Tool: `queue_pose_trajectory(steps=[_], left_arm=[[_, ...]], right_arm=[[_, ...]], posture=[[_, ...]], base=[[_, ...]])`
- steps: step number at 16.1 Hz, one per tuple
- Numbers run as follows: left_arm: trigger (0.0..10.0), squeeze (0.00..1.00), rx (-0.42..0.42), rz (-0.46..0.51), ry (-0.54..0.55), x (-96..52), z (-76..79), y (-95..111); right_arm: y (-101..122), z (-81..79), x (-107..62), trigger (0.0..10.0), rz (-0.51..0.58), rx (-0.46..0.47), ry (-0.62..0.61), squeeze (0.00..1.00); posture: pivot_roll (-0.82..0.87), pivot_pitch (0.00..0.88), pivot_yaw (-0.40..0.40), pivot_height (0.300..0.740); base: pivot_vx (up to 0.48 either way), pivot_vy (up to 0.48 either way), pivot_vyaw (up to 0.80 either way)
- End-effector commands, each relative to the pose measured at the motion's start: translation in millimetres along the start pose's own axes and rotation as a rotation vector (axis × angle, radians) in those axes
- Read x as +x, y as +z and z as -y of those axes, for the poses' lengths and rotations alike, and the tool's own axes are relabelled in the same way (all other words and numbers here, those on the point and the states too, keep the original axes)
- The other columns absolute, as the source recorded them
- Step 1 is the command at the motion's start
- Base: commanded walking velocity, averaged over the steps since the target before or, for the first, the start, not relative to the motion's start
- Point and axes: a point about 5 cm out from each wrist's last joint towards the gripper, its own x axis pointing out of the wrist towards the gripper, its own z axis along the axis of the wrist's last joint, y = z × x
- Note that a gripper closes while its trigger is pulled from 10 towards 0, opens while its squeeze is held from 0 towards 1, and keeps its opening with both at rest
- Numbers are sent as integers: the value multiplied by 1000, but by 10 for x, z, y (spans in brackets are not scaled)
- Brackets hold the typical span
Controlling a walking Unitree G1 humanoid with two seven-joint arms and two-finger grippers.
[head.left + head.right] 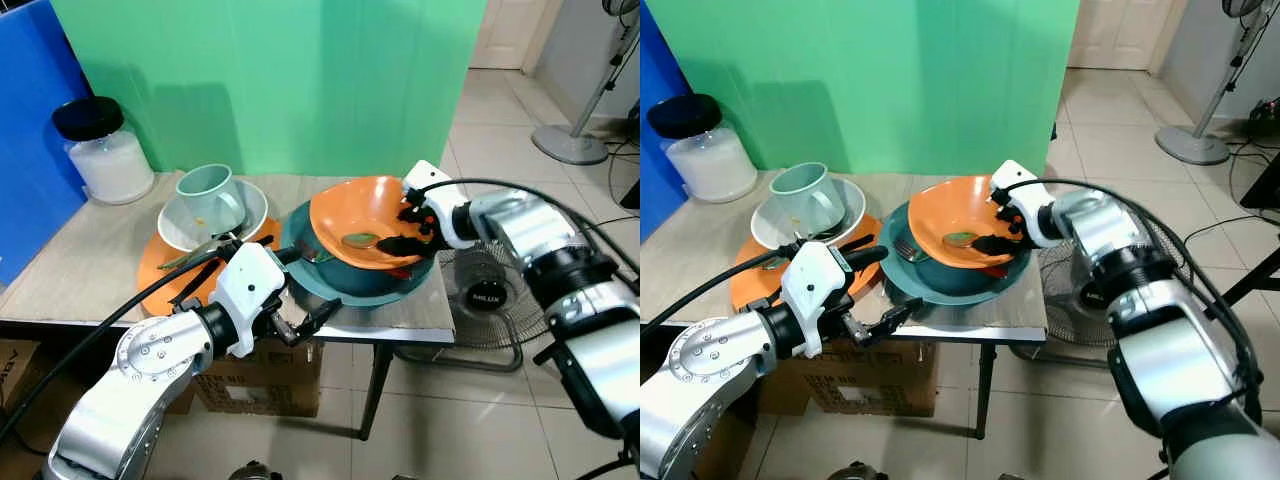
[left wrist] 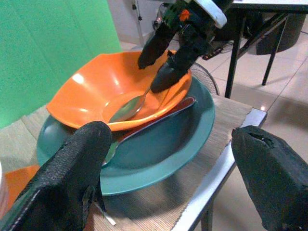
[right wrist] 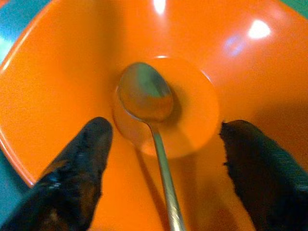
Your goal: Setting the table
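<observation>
Right gripper (image 1: 408, 228), fingers spread, hovers over the spoon (image 3: 147, 103) lying in the orange bowl (image 1: 358, 215) on the teal plate (image 1: 340, 285); spoon looks thin, stiff, slippery, best pinched across its handle; left gripper (image 1: 292, 300) open at the table's near edge.

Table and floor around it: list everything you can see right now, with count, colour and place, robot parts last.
Orange plastic bowl: 1, orange, tilted on the teal plate.
Metal spoons: 2, silver, one inside the orange bowl, one in the white bowl.
Teal plate: 1, dark teal, at the table's front edge.
Fork: 1, silver, on the teal plate.
Pale green mug: 1, tipped in the white bowl.
White bowl: 1, on the orange plate.
Orange plate: 1, flat.
Glass jar: 1, black lid, white contents, far corner.
Cardboard boxes: at least 2, brown, under the table.
Floor fans: 2.
Left gripper: open, by the teal plate.
Right gripper: open over the spoon.
</observation>
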Motion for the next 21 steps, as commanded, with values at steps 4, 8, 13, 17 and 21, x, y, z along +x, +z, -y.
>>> queue_pose_trajectory(steps=[4,8,13,17,21], left_arm=[[10000,0,11,2,-33,5,43,25],[10000,0,10,-1,-44,18,59,26],[10000,0,9,-3,-46,14,68,23],[10000,0,11,-9,-52,12,77,20],[10000,0,16,-9,-55,17,84,21]], right_arm=[[-26,26,17,0,-77,4,-8,0],[25,50,50,0,-139,15,-45,0],[52,35,82,0,-194,16,-50,0],[51,1,126,0,-240,14,-35,0],[50,-18,148,0,-246,12,-27,0]], posture=[[52,20,30,740],[35,30,39,740],[40,33,31,740],[41,35,31,740],[39,36,29,740]], base=[[0,0,0],[0,0,0],[0,0,0],[0,0,0],[0,0,0]])
